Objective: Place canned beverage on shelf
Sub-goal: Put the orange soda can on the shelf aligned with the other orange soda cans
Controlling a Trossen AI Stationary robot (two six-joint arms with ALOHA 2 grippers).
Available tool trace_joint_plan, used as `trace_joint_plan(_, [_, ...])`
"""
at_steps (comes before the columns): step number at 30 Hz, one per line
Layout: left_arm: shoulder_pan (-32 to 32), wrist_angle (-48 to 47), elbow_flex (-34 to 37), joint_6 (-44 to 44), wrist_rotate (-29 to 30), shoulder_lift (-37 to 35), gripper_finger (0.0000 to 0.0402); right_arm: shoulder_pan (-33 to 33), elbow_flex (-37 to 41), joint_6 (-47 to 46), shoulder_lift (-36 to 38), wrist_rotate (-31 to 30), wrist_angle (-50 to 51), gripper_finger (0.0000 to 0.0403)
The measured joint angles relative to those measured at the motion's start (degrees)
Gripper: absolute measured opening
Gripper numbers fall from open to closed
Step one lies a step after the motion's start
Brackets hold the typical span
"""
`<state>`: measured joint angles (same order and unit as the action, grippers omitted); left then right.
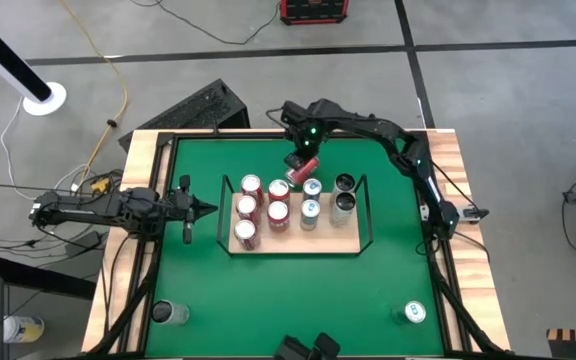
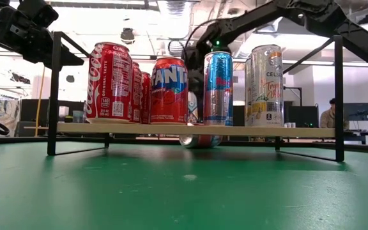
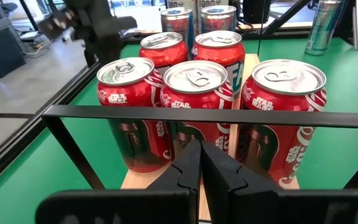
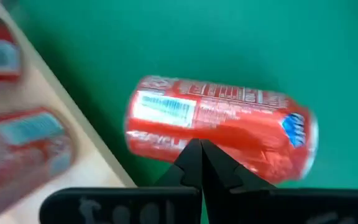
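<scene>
The light-wood shelf (image 1: 320, 243) with black wire rails stands mid-table and carries several upright cans: red ones (image 1: 247, 208) on its left, blue-white ones (image 1: 310, 210) in the middle, silver ones (image 1: 343, 205) on its right. A red can (image 1: 303, 166) lies on its side on the green table just behind the shelf's far edge; it also shows in the right wrist view (image 4: 222, 127) and under the shelf in the low view (image 2: 200, 140). My right gripper (image 1: 301, 150) is shut right above it. My left gripper (image 1: 208, 209) is shut, level, just left of the shelf's left rail (image 3: 185, 115). My right gripper points down at the lying red can, its shut fingertips (image 4: 194, 152) over the can's long side (image 4: 216, 134) near its middle. I cannot tell whether they touch it. The can lies flat on the table.
One can (image 1: 168, 313) stands near the table's near left corner and another (image 1: 413, 314) near the near right corner. Wooden edges (image 1: 143, 160) frame the green top. A person (image 2: 331, 115) sits in the room far behind the table.
</scene>
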<state>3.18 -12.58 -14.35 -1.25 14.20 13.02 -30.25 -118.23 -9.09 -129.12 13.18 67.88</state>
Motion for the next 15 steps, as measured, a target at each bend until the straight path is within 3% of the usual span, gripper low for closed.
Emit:
trace_joint_plan(8, [-0.01, -0.04, 0.00, 0.00, -0.04, -0.01, 0.0000, -1.04, -8.34, 9.77, 0.66, 0.11, 5.16, 0.0029])
trace_joint_plan(15, [0.00, -0.03, 0.00, 0.22, 0.02, 0.00, 0.0000, -1.38, -9.53, 12.35, 0.61, 0.09, 3.52, 0.0033])
